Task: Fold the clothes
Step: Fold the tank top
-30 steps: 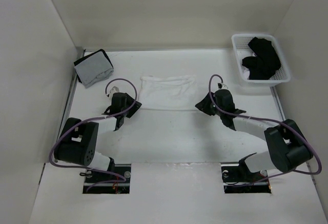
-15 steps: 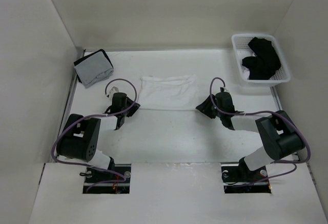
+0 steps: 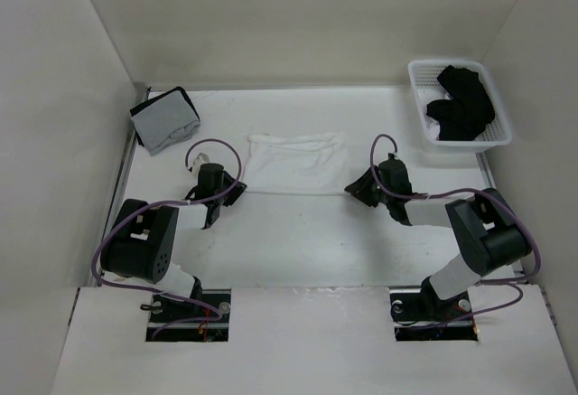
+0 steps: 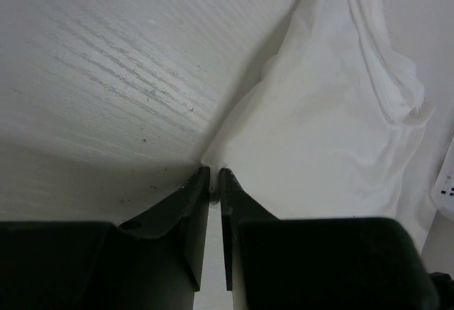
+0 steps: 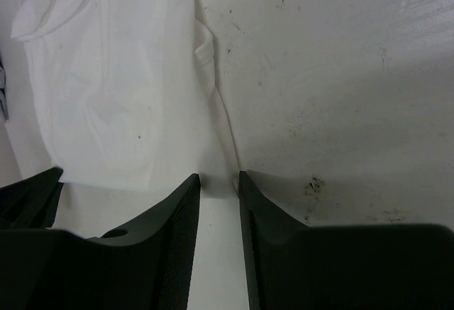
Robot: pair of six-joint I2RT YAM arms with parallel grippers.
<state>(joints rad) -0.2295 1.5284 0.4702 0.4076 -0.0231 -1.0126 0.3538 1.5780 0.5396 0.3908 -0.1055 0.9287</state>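
The clothes (image 3: 293, 164), a thin white top, lie flat on the table between my two arms. My left gripper (image 3: 237, 189) is at their near left corner. In the left wrist view the left gripper (image 4: 214, 172) has its jaws almost together, pinching that corner of the clothes (image 4: 326, 133). My right gripper (image 3: 354, 187) is at the near right corner. In the right wrist view the right gripper (image 5: 218, 176) stands with a clear gap between its jaws, which straddle the near edge of the clothes (image 5: 113, 90) on the table.
A white basket (image 3: 417, 79) holding black garments (image 3: 462, 106) stands at the back right. A grey-and-black folded bundle (image 3: 164, 119) lies at the back left. White walls close in the table on the left, back and right.
The right gripper has sunk lower. The grippers have stayed at the near corners of the clothes, which have not moved.
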